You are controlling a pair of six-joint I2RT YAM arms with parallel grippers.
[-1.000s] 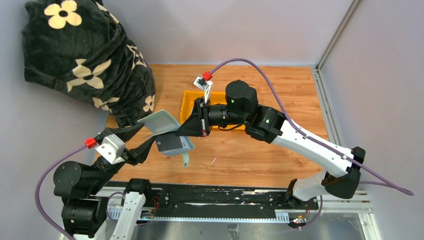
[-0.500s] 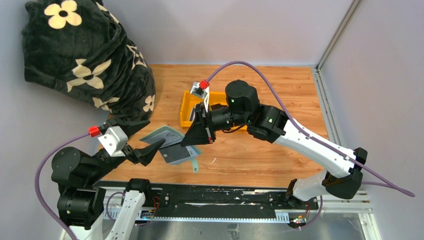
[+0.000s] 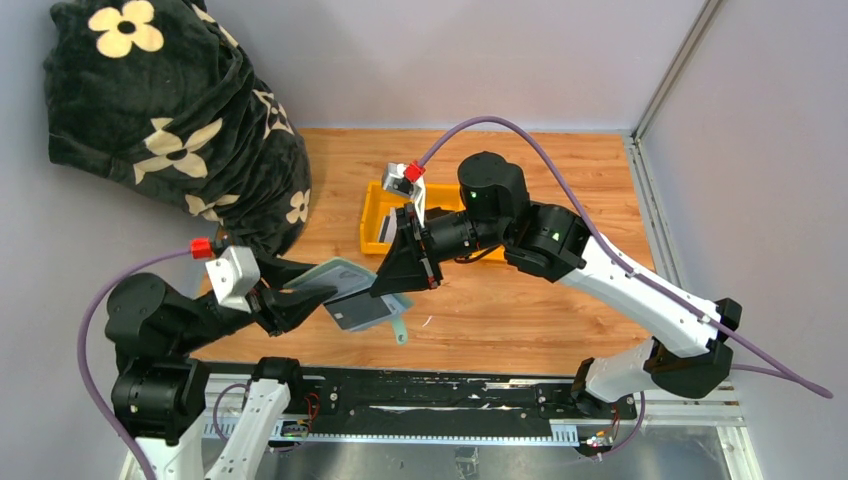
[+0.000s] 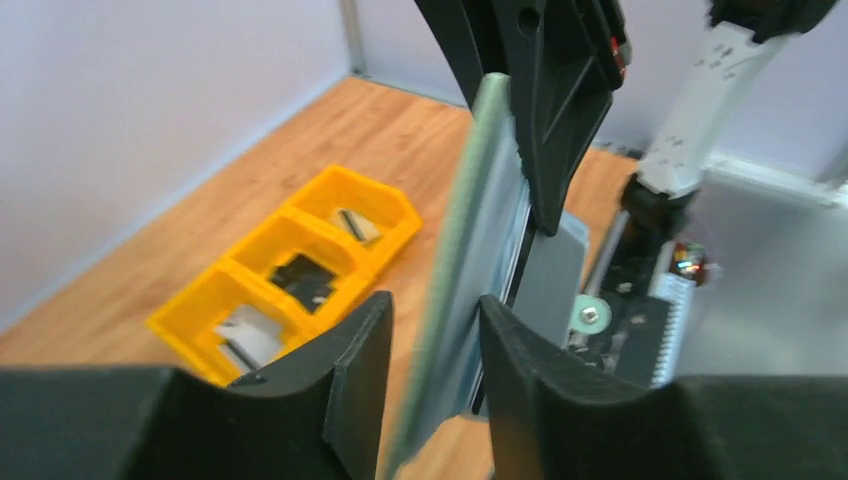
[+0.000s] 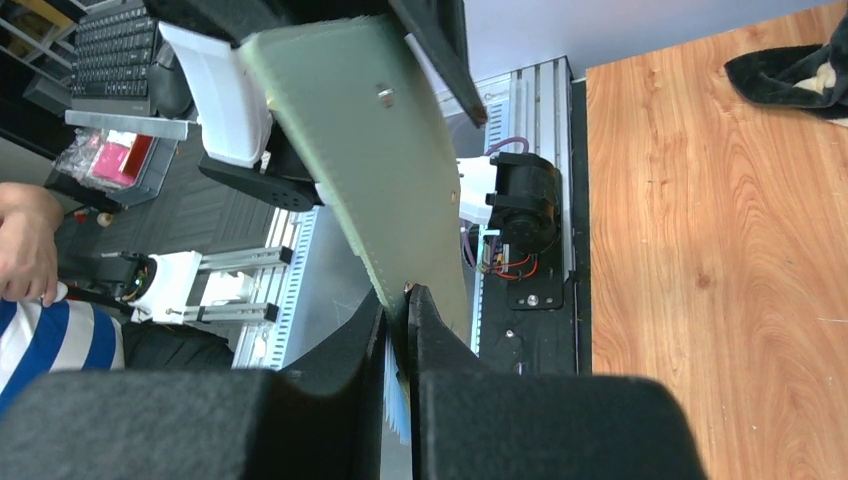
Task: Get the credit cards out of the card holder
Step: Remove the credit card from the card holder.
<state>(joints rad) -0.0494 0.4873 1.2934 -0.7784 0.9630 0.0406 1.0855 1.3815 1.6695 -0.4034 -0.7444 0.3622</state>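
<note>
Card holder (image 3: 338, 278) aloft over the near-left tabletop (image 3: 520, 310): right gripper (image 5: 405, 300) pinches its edge, left gripper (image 4: 432, 310) straddles the cover, unclamped. Some credit cards (image 4: 300, 280) lie in the yellow tray (image 4: 390, 222); a grey card (image 3: 362, 312) is not yet out.

Top overhead – wrists close (sharing card holder (image 4: 468, 232)).

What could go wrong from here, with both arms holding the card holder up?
The right fingers pinch only a thin edge of the card holder, so it might slip free. The left fingers straddle its cover without a clearly firm grip; a pull could twist it loose. The dark card sits exposed in the open holder and may slide out onto the table.
</note>
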